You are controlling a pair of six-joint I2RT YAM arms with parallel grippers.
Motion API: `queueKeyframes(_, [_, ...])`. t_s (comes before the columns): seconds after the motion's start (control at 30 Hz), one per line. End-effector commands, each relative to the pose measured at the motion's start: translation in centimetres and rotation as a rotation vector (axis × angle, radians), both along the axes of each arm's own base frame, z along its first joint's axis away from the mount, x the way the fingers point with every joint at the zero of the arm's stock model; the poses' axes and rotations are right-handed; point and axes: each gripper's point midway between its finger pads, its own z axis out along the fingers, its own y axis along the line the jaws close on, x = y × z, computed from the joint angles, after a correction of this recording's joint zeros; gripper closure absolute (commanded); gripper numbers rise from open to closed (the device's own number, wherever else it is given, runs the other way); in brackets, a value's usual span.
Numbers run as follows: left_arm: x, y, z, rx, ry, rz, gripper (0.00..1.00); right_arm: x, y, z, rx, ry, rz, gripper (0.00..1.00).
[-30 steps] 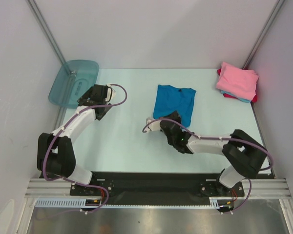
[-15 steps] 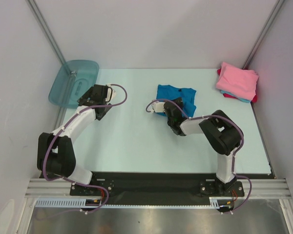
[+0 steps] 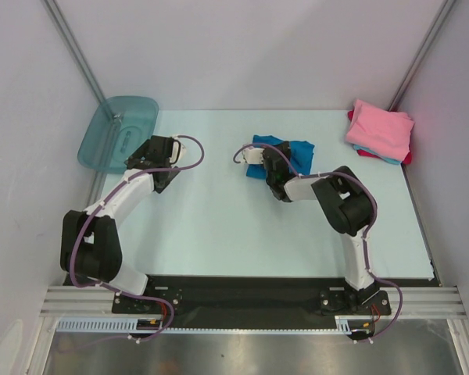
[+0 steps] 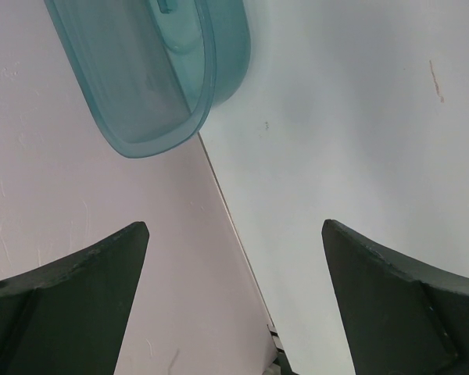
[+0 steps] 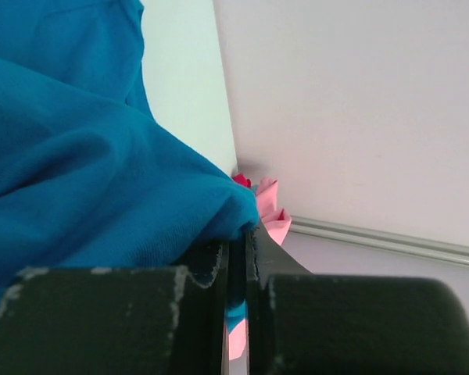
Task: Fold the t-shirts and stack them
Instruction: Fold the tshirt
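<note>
The bright blue t-shirt (image 3: 291,153) lies folded over at the table's far middle. My right gripper (image 3: 270,164) is shut on its near edge, with blue cloth (image 5: 102,180) draped over the fingers (image 5: 180,312) in the right wrist view. A folded stack with the pink t-shirt (image 3: 380,130) on top sits at the far right corner, with red and light blue edges under it; it also shows in the right wrist view (image 5: 270,211). My left gripper (image 3: 158,152) is open and empty near the teal tub, its fingertips (image 4: 102,266) spread wide.
A translucent teal plastic tub (image 3: 117,133) leans at the far left corner; it also shows in the left wrist view (image 4: 156,70). White walls enclose the table (image 3: 219,226) on the left, back and right. Purple cables loop off both arms.
My right gripper has moved away from me with the blue t-shirt's near edge, folding it over so the shirt looks much shorter. The left arm has not moved.
</note>
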Motion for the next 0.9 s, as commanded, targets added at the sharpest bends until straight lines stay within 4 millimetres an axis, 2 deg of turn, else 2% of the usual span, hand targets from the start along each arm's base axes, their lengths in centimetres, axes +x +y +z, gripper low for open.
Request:
queueKeyframes(0.0, [0.4, -0.2, 0.8, -0.003, -0.035, 0.0, 0.0, 1.5, 0.4, 1.8, 0.024, -0.061, -0.003, 1.0])
queueKeyframes(0.2, [0.4, -0.2, 0.6, -0.003, -0.03, -0.001, 0.0, 2.4, -0.5, 0.5, 0.015, -0.049, -0.038, 1.0])
queueKeyframes(0.27, [0.4, -0.2, 0.6, -0.008, -0.033, -0.001, 0.0, 3.0, -1.0, 0.7, 0.019, -0.067, -0.06, 0.85])
queueKeyframes(0.3, [0.4, -0.2, 0.6, -0.009, -0.033, 0.0, 0.0, 3.3, -1.0, 0.1, 0.017, -0.078, -0.07, 0.62])
queueKeyframes(0.33, [0.5, -0.3, 0.6, -0.009, -0.035, 0.0, 0.0, 3.6, -1.4, 0.4, -0.001, -0.1, -0.085, 0.51])
queueKeyframes(0.37, [0.5, -0.3, 0.5, -0.011, -0.032, 0.0, 0.0, 4.1, -1.8, 0.8, -0.004, -0.132, -0.101, 0.43])
queueKeyframes(0.4, [0.4, -0.2, 0.4, -0.008, -0.025, 0.001, 0.0, 4.4, -2.0, 2.5, 0.028, -0.226, -0.115, 0.36])
queueKeyframes(0.43, [0.4, -0.3, 0.4, -0.009, -0.027, 0.0, 0.0, 4.6, -2.2, 2.1, 0.013, -0.26, -0.14, 0.33])
queueKeyframes(0.47, [0.4, -0.3, 0.4, -0.009, -0.027, 0.0, 0.0, 4.7, -2.5, 3.0, -0.016, -0.303, -0.152, 0.31])
queueKeyframes(0.5, [0.4, -0.3, 0.3, -0.012, -0.026, -0.001, 0.0, 4.9, -2.8, 5.0, 0.018, -0.388, -0.173, 0.29])
queueKeyframes(0.63, [0.3, -0.4, 0.2, -0.014, -0.023, -0.003, 0.0, 4.4, -3.2, 6.2, 0.049, -0.423, -0.193, 0.28])
queueKeyframes(0.7, [0.3, -0.5, 0.1, -0.02, -0.022, -0.006, 0.0, 4.1, -3.4, 7.8, 0.077, -0.449, -0.205, 0.28])
queueKeyframes(0.73, [0.3, -0.5, 0.0, -0.019, -0.02, -0.006, 0.0, 3.8, -3.5, 7.7, 0.082, -0.443, -0.205, 0.28])
queueKeyframes(0.77, [0.3, -0.5, -0.1, -0.019, -0.018, -0.005, 0.0, 3.4, -3.6, 9.1, 0.103, -0.459, -0.202, 0.28])
queueKeyframes(0.87, [0.3, -0.5, -0.4, -0.022, -0.011, -0.004, 0.0, 2.4, -3.6, 8.4, 0.141, -0.396, -0.185, 0.27])
